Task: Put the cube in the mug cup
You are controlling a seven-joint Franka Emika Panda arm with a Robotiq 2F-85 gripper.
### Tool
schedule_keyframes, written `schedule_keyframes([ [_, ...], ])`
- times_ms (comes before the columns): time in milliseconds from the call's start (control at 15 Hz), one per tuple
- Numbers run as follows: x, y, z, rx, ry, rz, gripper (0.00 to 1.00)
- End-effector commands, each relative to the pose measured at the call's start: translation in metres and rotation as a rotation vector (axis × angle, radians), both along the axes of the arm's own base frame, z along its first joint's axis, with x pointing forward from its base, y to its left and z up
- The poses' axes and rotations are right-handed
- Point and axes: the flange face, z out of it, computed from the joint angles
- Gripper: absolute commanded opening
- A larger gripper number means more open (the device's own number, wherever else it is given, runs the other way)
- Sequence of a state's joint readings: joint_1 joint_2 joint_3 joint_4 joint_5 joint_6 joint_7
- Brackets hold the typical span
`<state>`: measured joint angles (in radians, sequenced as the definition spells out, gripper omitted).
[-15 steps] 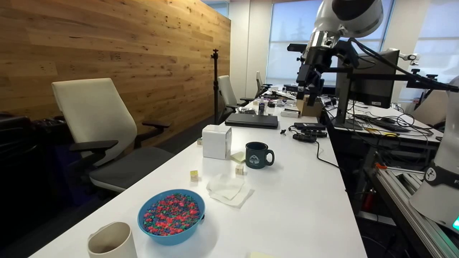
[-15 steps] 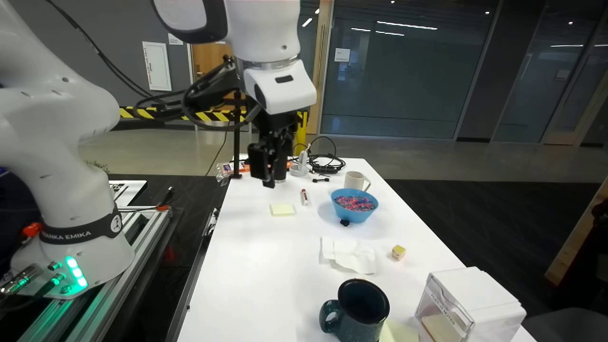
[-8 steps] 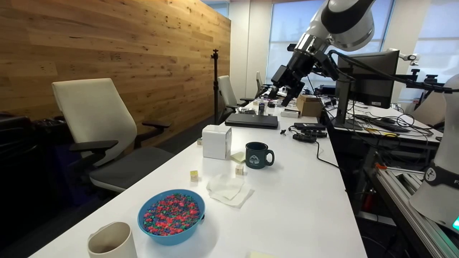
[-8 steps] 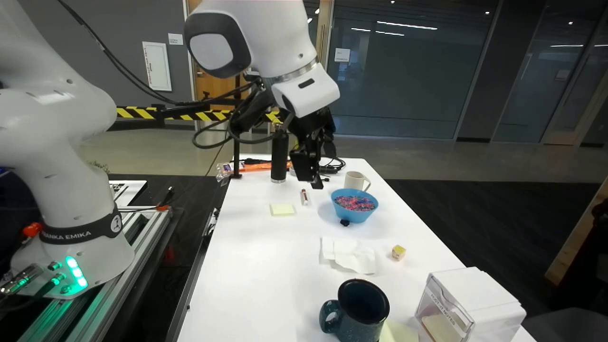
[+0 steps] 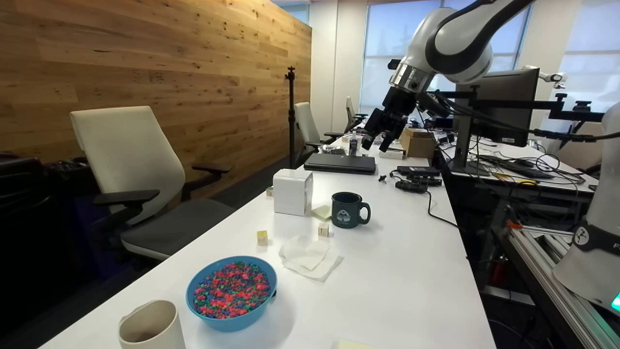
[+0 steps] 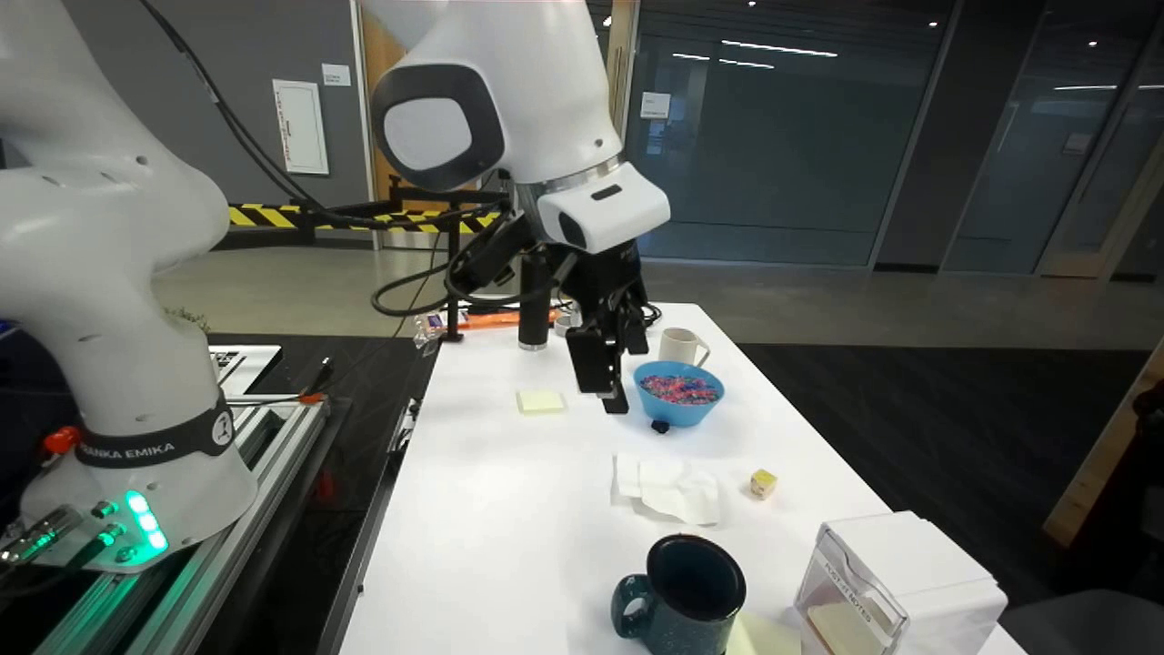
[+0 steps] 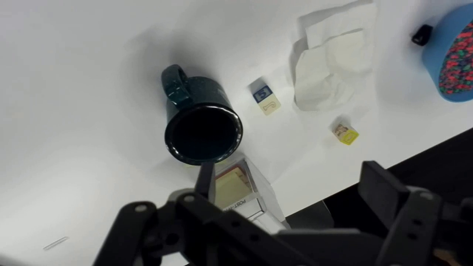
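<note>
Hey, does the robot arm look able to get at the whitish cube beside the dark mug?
Probably yes. In the wrist view nothing covers the whitish cube, and the jaws stand open. The dark mug, close by but apart, might crowd them.

Exterior views face opposite ways along table (image 5: pixel 402 286), sharing mug (image 5: pixel 347 211); wrist view looks down, closer

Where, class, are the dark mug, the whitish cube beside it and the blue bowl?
Dark mug (image 5: pixel 346 210): in an exterior view, side wall.
Whitish cube (image 7: pixel 269 103): wrist view, cream face.
Blue bowl (image 6: pixel 677 416): in an exterior view, outer wall.
</note>
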<state>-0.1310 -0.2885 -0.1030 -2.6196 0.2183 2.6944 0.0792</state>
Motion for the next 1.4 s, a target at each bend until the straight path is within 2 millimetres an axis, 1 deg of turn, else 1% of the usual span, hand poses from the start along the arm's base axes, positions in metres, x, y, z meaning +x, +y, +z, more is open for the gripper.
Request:
schedule_keyframes([
  [0, -0.001, -0.014, -0.003, -0.074, 0.044, 0.020, 1.00],
  [133, -0.003, -0.018, -0.004, -0.071, 0.041, 0.021, 1.00],
  [200, -0.003, -0.014, -0.006, -0.056, 0.031, 0.019, 1.00],
  [533, -0.003, -0.015, -0.006, -0.055, 0.031, 0.017, 1.00],
  [600, -0.008, -0.012, -0.010, -0.035, 0.084, 0.036, 1.00],
  [667, -0.011, -0.006, -0.017, -0.026, 0.130, 0.069, 1.00],
  [800, -0.017, 0.018, -0.035, 0.008, 0.212, 0.186, 1.00],
  [933, -0.018, 0.044, -0.049, -0.015, 0.258, 0.291, 1.00],
  [1133, -0.016, 0.082, -0.065, -0.058, 0.259, 0.403, 1.00],
  [1267, -0.010, 0.099, -0.078, -0.080, 0.249, 0.440, 1.00],
  [1333, -0.006, 0.103, -0.085, -0.087, 0.247, 0.442, 1.00],
])
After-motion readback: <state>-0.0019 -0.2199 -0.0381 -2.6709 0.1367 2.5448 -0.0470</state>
